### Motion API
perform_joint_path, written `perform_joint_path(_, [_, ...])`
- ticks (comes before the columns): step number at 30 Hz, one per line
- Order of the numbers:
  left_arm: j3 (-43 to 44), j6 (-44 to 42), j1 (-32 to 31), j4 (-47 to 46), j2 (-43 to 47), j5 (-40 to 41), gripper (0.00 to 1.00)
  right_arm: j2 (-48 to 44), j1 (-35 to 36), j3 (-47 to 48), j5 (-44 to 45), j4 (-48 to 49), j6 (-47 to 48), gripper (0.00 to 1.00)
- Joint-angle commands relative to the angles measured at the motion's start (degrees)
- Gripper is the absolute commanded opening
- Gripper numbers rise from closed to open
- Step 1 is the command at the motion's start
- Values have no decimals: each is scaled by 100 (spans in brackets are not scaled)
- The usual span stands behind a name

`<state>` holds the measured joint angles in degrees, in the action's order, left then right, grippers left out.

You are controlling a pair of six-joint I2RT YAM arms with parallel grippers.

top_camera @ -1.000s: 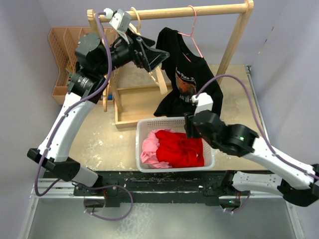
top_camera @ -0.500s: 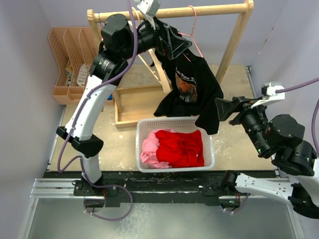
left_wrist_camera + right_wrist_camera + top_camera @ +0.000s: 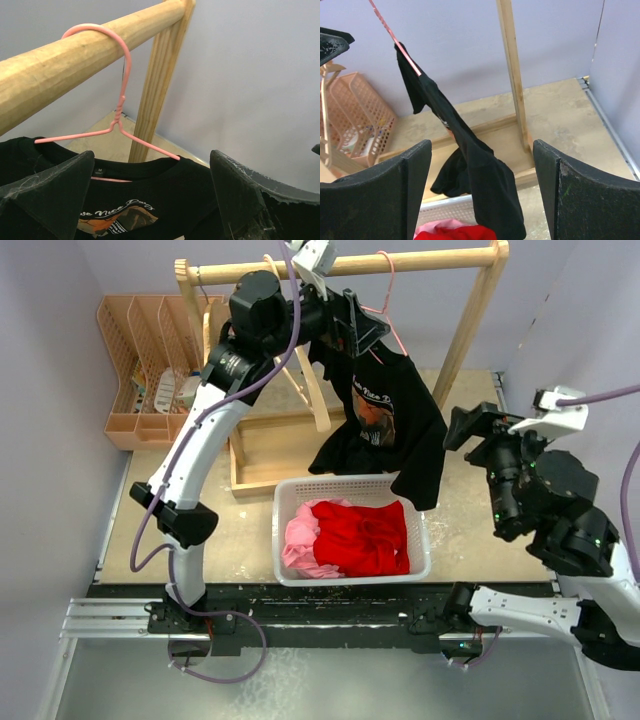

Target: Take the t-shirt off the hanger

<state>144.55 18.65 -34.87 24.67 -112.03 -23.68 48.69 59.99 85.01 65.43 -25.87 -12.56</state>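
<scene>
t-shirt (image 3: 388, 405) on hanger (image 3: 386, 302), hem at basket (image 3: 318, 483) rim

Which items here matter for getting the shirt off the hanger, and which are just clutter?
Job: black t-shirt, pink hanger, wooden rail, left hand, right hand, both open.
Lying about: white basket, red and pink clothes in it, pink organizer.

Bright even light, soft shadows, sharp throughout
</scene>
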Motion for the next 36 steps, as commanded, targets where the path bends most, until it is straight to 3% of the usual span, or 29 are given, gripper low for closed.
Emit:
perform_joint_path(1, [196, 7, 25, -461, -5, 267, 99, 404, -64, 389, 463, 543, 405, 84])
perform_joint_path(8, [-6, 193, 27, -845, -268, 5, 99, 752, -606, 605, 232, 649, 525, 78])
perform_joint_path(16, [-21, 136, 29, -848, -275, 84, 100, 1615, -3123, 977, -2012, 296, 67, 53])
perform_joint_path(19, [-164, 112, 29, -815, -168, 191, 98, 2089, -3610, 1201, -2593, 228, -48, 49])
perform_joint_path(29, [-545, 173, 27, -730, -82, 600, 73, 2486, -3731, 1110, -3446, 607, -14, 44])
perform_joint_path(36, [-1078, 322, 16, -920, 254, 1063, 70, 2401, -3731, 801, -4011, 732, -99, 44])
